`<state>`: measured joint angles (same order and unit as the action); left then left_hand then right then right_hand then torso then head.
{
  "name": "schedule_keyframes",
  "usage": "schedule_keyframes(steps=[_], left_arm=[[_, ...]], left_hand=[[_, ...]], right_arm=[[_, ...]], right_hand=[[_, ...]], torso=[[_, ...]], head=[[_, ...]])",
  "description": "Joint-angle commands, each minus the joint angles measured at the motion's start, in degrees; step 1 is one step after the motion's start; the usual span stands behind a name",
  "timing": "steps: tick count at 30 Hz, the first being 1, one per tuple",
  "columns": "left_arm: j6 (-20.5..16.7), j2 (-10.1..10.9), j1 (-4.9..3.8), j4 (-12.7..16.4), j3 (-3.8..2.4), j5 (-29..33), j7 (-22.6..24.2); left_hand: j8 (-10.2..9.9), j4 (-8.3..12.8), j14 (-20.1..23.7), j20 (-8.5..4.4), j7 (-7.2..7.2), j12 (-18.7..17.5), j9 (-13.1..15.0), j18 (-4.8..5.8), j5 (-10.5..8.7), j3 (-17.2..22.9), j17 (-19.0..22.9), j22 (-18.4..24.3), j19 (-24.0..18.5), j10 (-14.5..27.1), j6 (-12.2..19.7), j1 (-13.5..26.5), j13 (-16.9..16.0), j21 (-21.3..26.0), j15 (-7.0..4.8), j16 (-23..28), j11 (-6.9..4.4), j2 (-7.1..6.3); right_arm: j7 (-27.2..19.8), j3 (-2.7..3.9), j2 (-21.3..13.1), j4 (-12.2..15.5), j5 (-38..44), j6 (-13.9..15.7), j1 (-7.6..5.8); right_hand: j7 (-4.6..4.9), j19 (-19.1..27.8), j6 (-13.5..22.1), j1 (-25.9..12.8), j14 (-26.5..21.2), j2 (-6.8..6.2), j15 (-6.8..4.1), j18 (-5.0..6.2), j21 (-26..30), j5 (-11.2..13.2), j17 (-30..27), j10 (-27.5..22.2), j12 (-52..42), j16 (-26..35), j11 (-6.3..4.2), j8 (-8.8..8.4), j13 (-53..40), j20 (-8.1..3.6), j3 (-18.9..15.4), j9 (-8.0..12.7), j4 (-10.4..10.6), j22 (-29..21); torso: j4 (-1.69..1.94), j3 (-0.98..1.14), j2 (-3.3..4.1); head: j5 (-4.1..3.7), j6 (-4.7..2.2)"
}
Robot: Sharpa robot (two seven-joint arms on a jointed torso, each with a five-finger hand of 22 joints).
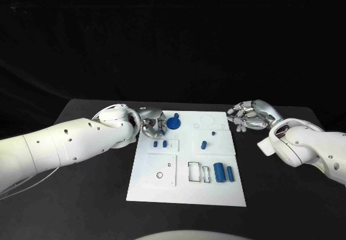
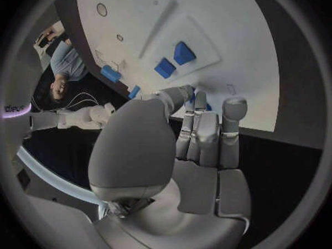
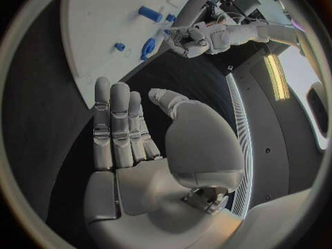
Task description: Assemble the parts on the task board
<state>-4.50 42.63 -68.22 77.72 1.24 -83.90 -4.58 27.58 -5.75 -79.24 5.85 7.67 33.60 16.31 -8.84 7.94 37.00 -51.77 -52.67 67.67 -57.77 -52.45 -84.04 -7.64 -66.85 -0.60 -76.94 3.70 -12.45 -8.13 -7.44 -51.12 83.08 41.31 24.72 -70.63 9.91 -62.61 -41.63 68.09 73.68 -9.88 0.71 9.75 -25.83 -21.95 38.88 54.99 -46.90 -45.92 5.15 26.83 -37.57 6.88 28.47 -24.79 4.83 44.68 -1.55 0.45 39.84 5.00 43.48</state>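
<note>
Centrally, you see the matte black table [image 1: 86, 200] bearing the flat white rectangular task board [image 1: 189, 192], with raised square panels and outlined cut-outs. Your left silver hand [image 1: 150, 123] sits at the board's far left corner, fingers curled beside a round blue gear-like part [image 1: 174, 123]; whether it grips anything cannot be told. Your right silver hand [image 1: 249, 116] hovers off the board's far right corner, holding nothing; the right wrist view shows its fingers [image 3: 118, 122] straight and parted from the thumb. Two blue cylinders [image 1: 223, 172] lie near the board's right edge; small blue blocks [image 2: 174, 60] appear larger in the left wrist view.
</note>
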Motion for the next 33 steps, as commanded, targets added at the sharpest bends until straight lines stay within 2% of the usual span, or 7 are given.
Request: schedule_keyframes(steps=[1,33], left_arm=[[-0.2,0.0,0.1,-0.1,0.06,-0.6,-0.9],[-3.0,0.4,0.26,0.8,0.05,0.1,0.5]], left_hand=[[0.0,0.4,0.1,-0.08,0.03,-0.2,0.0,0.81,-0.25,-0.1,0.0,-0.1,0.1,-0.4,-0.5,0.1,0.0,-0.3,0.17,0.1,-0.01,0.47],[-0.1,0.5,0.0,-0.11,0.08,-0.2,0.1,0.94,-0.2,-0.1,0.2,-0.8,0.5,-0.7,-0.9,0.1,-0.1,-0.8,0.14,0.1,-0.01,0.62]], right_arm=[[-0.5,0.0,0.0,0.1,0.2,-0.3,0.02],[-0.5,0.0,0.0,0.1,0.2,-0.3,0.03]], right_hand=[[0.11,-0.3,0.0,-0.2,-0.1,0.54,0.08,0.62,0.2,-0.3,0.1,-0.3,-0.2,0.2,-0.08,0.21,0.0,0.02,0.3,0.1,-0.1,-0.1],[0.11,-0.3,0.0,-0.2,-0.1,0.54,0.08,0.62,0.2,-0.3,0.1,-0.3,-0.2,0.2,-0.08,0.21,0.0,0.02,0.3,0.1,-0.1,-0.1]], torso=[[0.0,0.01,-0.01],[-0.04,0.03,0.01]], head=[[0.02,0.04],[0.0,-0.03]])
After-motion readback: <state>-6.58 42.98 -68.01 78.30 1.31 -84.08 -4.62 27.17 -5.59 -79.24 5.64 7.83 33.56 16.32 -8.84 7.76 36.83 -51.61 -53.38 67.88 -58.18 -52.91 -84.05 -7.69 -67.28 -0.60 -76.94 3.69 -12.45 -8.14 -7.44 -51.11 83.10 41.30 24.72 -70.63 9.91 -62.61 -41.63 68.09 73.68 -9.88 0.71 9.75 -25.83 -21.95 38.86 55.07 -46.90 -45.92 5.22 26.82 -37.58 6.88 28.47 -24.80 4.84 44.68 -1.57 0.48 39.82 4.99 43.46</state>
